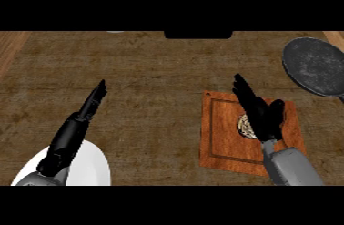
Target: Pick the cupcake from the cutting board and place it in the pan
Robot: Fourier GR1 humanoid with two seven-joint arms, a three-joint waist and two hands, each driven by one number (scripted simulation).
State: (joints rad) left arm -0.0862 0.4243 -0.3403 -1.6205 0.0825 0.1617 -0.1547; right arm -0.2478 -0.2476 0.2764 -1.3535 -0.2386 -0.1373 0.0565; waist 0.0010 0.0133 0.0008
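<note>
On the wooden counter (pixel 148 74), the dark round pan (pixel 316 64) is at the far right, partly cut off by the view's edge. Nearer the robot and to the pan's left lies the reddish cutting board (pixel 225 142), close to the pan. A white plate (pixel 94 169) sits at the lower left. The right hand (pixel 259 112) hangs over the board with its fingers straight and close together, holding nothing. The left hand (pixel 91 103) rests above the plate, fingers straight and pressed together, pointing away. The cupcake (pixel 246 125) sits near the board's middle, mostly hidden under the right hand, with only its pale swirled top showing at the hand's left edge.

The step in hand appears to be the approach to the grasp. To do it well, the right hand should probably spread thumb from fingers, centre over the cupcake, and close round its sides rather than its top, lifting clear of the board before swinging toward the pan.
</note>
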